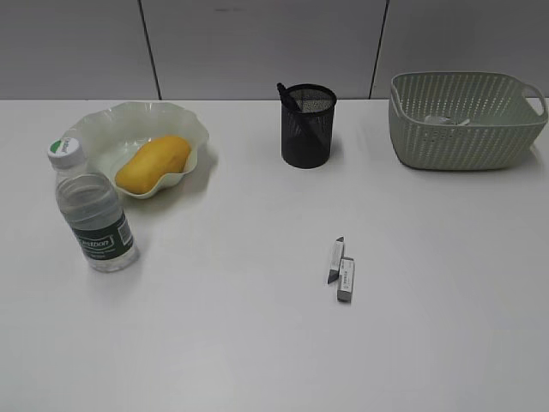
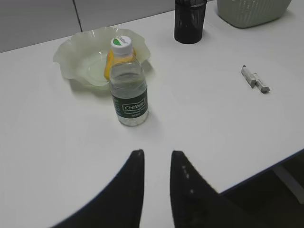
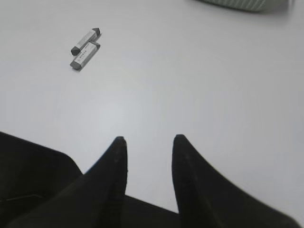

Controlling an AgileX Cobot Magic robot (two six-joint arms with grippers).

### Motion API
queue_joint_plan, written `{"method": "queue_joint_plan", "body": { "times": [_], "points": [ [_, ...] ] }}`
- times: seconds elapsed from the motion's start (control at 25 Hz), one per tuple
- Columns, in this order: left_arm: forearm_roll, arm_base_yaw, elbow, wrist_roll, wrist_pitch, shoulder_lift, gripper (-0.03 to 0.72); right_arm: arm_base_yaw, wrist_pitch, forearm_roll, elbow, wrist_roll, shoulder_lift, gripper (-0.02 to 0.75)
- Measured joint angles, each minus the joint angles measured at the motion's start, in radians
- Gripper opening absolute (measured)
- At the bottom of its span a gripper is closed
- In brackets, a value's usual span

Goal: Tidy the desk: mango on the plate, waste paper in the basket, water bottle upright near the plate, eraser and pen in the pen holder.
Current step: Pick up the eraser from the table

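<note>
The desk (image 1: 257, 343) spreads under both grippers. The basket (image 1: 463, 129) sits far beyond the right gripper (image 3: 148, 140), waste paper (image 1: 448, 121) inside. The plate (image 2: 71, 52) holds the mango (image 1: 153, 163), ahead of the left gripper (image 2: 156, 154). The water bottle (image 2: 128, 83) stands upright just before that gripper, close to the plate's near edge. The pen holder (image 1: 308, 125) holds a pen (image 1: 287, 96). Two erasers (image 3: 84, 49) lie ahead-left of the right gripper. Both grippers — jaws parted — hold nothing.

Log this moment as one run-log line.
mango: on plate | water bottle: upright beside plate | pen holder: pen inside | erasers: on desk | left gripper: open, empty | right gripper: open, empty
</note>
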Motion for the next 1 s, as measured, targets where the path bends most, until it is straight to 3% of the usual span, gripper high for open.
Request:
{"method": "queue_joint_plan", "body": {
  "times": [0.24, 0.44, 0.64, 1.0],
  "points": [
    [0.000, 0.149, 0.000, 0.000, 0.000, 0.000, 0.137, 0.000, -0.336, 0.085, -0.049, 0.008, 0.609, 0.289],
    [0.000, 0.254, 0.000, 0.000, 0.000, 0.000, 0.137, 0.000, -0.461, 0.186, -0.223, 0.008, 1.081, 0.325],
    [0.000, 0.289, 0.000, 0.000, 0.000, 0.000, 0.132, 0.003, -0.410, 0.249, -0.478, 0.008, 1.433, 0.417],
    [0.000, 0.290, 0.000, 0.000, 0.000, 0.000, 0.130, 0.043, -0.206, 0.265, -0.894, 0.072, 1.798, 0.433]
  ]
}}
